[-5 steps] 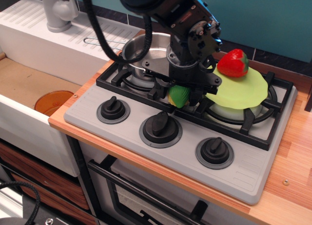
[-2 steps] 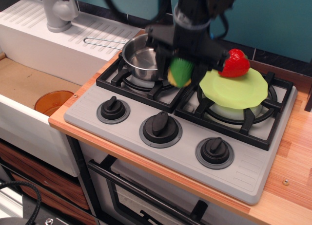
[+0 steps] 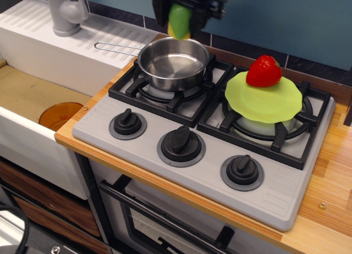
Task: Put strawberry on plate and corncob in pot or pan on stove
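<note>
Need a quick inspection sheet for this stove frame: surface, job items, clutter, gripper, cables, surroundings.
Surface: grey stove with two black grates and three knobs, set in a wooden counter.
Job's things: strawberry sits on the far edge of the lime plate, which lies on the right burner. Pot stands empty on the left burner, handle pointing left. Corncob is held in the air above the pot's far rim.
Clutter: orange disc lies in the sink basin at left.
Gripper: gripper at the top edge, shut on the corncob.
Cables: black cable curves at the bottom-left corner.
Surroundings: grey tap and white draining board at upper left; teal wall behind; oven door below the stove.
</note>
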`<state>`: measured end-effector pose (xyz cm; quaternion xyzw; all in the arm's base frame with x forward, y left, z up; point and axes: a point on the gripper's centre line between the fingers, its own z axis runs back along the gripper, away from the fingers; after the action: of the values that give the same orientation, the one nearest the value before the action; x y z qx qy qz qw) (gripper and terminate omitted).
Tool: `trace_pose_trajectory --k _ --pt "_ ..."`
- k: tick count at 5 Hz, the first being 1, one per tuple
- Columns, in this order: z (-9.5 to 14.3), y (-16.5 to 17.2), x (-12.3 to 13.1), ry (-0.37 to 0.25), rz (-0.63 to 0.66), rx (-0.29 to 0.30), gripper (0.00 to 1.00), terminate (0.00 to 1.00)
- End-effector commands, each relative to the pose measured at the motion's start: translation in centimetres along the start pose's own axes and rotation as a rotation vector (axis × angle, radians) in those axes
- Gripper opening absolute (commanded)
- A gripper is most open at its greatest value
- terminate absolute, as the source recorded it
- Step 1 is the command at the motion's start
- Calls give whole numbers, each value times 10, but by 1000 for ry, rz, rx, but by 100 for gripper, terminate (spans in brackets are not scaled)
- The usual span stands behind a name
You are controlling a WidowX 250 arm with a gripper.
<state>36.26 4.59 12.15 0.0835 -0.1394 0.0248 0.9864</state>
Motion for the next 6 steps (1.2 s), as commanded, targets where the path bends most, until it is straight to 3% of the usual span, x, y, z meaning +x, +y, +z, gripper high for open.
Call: trace_pose_trajectory --k 1,2,3,6 --pt "-17 3 13 -79 32 -30 0 0" --pt "-20 -9 1 -63 58 -24 0 0" --pt "-15 -22 -1 -44 88 -16 100 0" --pt "28 -32 -4 -8 70 9 100 0"
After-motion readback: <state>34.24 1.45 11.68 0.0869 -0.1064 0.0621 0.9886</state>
